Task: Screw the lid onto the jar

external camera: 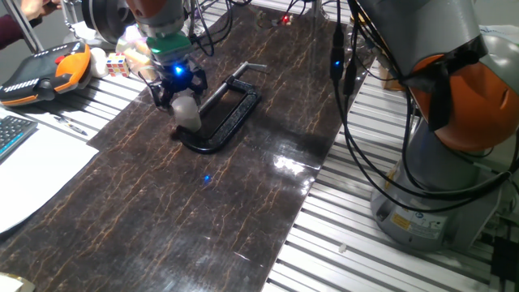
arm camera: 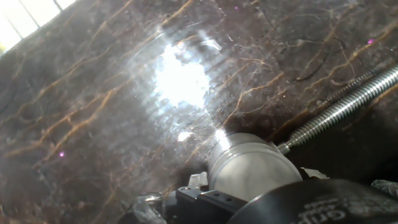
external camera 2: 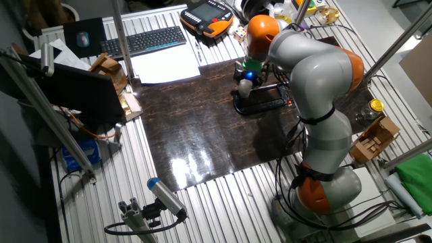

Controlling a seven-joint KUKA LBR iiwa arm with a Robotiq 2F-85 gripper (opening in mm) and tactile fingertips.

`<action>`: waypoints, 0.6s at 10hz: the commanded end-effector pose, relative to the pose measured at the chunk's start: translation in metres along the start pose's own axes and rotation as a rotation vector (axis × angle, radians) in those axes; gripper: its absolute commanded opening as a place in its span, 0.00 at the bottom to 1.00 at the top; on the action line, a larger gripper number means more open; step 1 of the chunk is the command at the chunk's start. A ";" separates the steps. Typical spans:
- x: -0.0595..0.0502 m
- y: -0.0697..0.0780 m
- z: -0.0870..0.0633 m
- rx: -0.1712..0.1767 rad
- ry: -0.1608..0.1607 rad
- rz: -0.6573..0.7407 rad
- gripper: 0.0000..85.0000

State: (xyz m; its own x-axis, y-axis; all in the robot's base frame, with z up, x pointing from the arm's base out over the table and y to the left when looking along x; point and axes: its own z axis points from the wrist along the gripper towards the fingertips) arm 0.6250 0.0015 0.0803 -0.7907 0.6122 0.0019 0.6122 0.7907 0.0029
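Reading was barely possible anywhere: only the fragment "rip" could be made out in pale letters on a dark rounded part at the bottom edge of the hand view, and the sticker on the arm's grey base [external camera: 415, 221] was too small to be read. One arm was counted, one gripper [external camera: 178, 92], one black C-clamp [external camera: 225, 113], two jars [external camera: 186, 112] and one keyboard [external camera 2: 144, 41].

The gripper was seen lowered over the whitish jar, a blue light glowing on its body, with its dark fingers [external camera: 158, 91] set on either side of the jar's top. Whether they were clamped on anything could not be told, and the lid could not be told apart from the jar in any view.

The whitish jar was found upright on the dark marbled mat [external camera: 162, 211], just beside the long bar of the clamp. In the hand view its rounded shiny top [arm camera: 252, 169] was shown near the end of the clamp's threaded screw [arm camera: 345, 104]. An orange-and-black pendant [external camera: 45, 71] was noted at the table's edge.
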 end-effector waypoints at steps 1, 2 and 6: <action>0.000 0.000 0.000 -0.002 0.002 0.042 0.83; 0.000 0.000 0.000 -0.001 0.003 0.062 0.83; 0.000 0.000 0.000 -0.015 -0.020 0.149 0.83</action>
State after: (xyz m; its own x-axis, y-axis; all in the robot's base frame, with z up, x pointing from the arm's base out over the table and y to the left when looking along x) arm 0.6248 0.0012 0.0802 -0.6884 0.7251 -0.0165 0.7249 0.6886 0.0196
